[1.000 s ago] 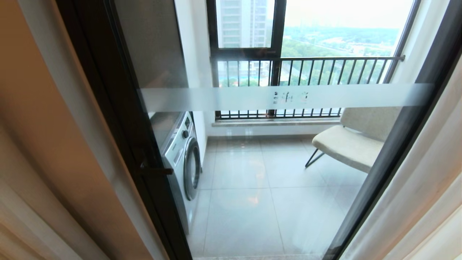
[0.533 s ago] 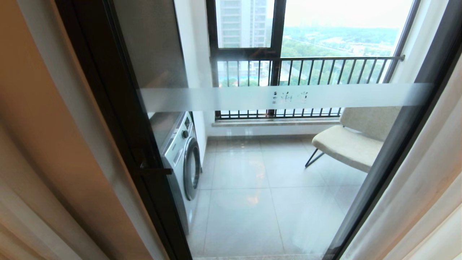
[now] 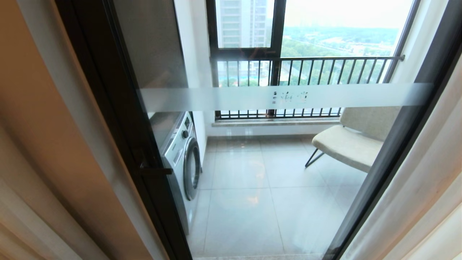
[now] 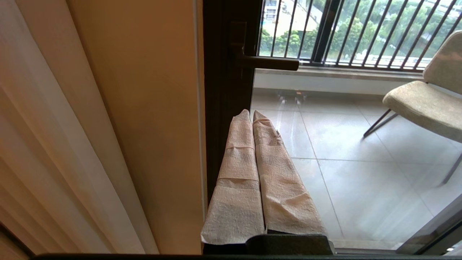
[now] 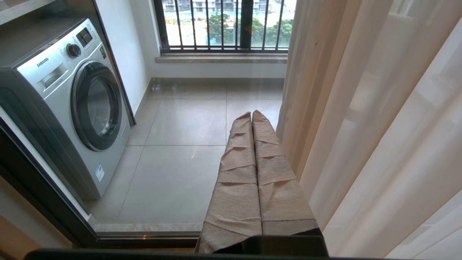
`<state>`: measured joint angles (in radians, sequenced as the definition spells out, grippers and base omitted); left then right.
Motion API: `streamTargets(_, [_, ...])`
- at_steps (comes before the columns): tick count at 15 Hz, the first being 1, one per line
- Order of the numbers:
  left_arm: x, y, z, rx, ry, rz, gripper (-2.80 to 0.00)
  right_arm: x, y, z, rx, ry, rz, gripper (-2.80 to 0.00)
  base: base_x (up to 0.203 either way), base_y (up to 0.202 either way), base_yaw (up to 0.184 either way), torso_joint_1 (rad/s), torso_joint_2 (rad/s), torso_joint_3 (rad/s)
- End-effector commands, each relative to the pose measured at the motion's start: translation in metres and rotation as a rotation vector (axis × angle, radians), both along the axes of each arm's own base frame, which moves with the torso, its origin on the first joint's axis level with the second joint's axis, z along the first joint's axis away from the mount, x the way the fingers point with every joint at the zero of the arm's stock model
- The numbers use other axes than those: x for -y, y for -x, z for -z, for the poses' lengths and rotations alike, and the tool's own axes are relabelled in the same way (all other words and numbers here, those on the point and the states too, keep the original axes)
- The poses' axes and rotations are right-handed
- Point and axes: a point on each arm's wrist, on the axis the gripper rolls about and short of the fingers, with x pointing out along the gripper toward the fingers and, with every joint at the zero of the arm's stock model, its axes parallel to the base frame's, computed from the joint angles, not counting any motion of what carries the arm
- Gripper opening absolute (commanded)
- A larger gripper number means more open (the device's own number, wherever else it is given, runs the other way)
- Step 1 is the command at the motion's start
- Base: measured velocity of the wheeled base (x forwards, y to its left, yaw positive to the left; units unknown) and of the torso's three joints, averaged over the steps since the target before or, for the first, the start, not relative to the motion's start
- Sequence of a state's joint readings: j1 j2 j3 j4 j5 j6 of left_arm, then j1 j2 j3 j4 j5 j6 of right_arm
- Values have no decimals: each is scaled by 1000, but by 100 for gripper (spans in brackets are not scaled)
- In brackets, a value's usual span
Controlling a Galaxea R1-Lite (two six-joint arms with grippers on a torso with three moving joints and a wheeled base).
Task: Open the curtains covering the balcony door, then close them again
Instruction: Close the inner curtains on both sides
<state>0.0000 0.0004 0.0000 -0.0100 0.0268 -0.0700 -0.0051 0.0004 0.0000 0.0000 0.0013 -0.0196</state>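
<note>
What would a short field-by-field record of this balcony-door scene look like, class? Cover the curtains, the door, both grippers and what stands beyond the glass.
curtains: drawn aside, left curtain and right curtain flank the glass
balcony door: glass panel uncovered, frosted band across it, handle on the dark frame
left gripper: shut, empty, near the door frame
right gripper: shut, empty, beside the right curtain
beyond the glass: washing machine, chair, railing

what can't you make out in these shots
- Top of the curtains and their rail: cut off by the upper edge in the head view.
- Characters on the frosted band of the balcony door: too small to read.
- Chair: partly cut off by the picture's edge, left wrist view.
</note>
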Motion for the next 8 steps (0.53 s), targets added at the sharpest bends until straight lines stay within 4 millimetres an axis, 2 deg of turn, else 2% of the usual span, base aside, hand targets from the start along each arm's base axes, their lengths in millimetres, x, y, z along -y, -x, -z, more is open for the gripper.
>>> streamTargets(1, [0,0,0,3,1,-1,-280,0,0,0,0,0,-1,-280,0,0,0,0,0,0])
streamTargets(8, [0,0,-1,4,-2,-1,-280,0,0,0,0,0,1,-280,0,0,0,0,0,0])
